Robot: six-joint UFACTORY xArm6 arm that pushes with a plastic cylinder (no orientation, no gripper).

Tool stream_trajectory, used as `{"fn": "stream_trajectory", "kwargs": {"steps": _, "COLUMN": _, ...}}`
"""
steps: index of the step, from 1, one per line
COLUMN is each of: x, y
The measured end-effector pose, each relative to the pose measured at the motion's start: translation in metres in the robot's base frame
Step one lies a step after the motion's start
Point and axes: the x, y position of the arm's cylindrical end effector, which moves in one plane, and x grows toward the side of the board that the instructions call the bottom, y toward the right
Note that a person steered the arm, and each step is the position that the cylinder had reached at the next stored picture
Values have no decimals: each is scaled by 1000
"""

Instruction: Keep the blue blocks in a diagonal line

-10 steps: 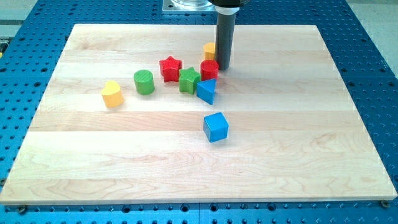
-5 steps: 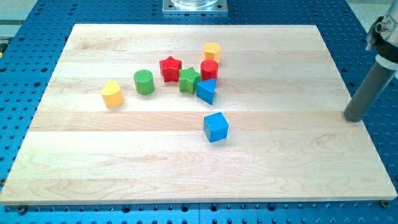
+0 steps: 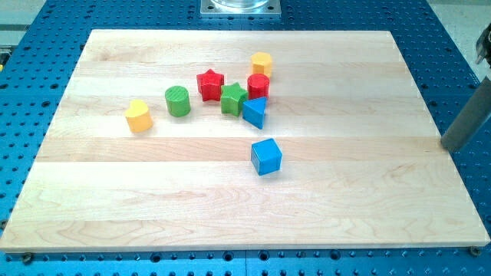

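Observation:
A blue triangular block (image 3: 255, 112) lies near the middle of the wooden board (image 3: 115, 192), touching the green star block (image 3: 233, 99). A blue cube (image 3: 266, 156) lies apart from it, below and slightly to the right. The two blue blocks form a short steep line. My rod enters at the view's right edge; my tip (image 3: 453, 147) is just off the board's right edge, far to the right of all the blocks.
A red cylinder (image 3: 258, 85), a yellow block (image 3: 261, 64) and a red star (image 3: 210, 83) lie in the upper middle, a green cylinder (image 3: 177, 100) and a yellow heart-like block (image 3: 139, 116) in the upper left. Blue perforated table (image 3: 46, 31) surrounds the board.
My rod moved from beside the red cylinder and yellow block far to the view's right, then a little further right off the board. The blocks have not moved.

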Motion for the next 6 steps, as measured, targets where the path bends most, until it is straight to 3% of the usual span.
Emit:
{"fn": "stream_trajectory", "kwargs": {"steps": 2, "x": 33, "y": -94}}
{"fn": "stream_trajectory", "kwargs": {"steps": 3, "x": 4, "y": -117}}
{"fn": "stream_trajectory", "kwargs": {"steps": 5, "x": -63, "y": -227}}
{"fn": "stream_trajectory", "kwargs": {"steps": 6, "x": -57, "y": -244}}
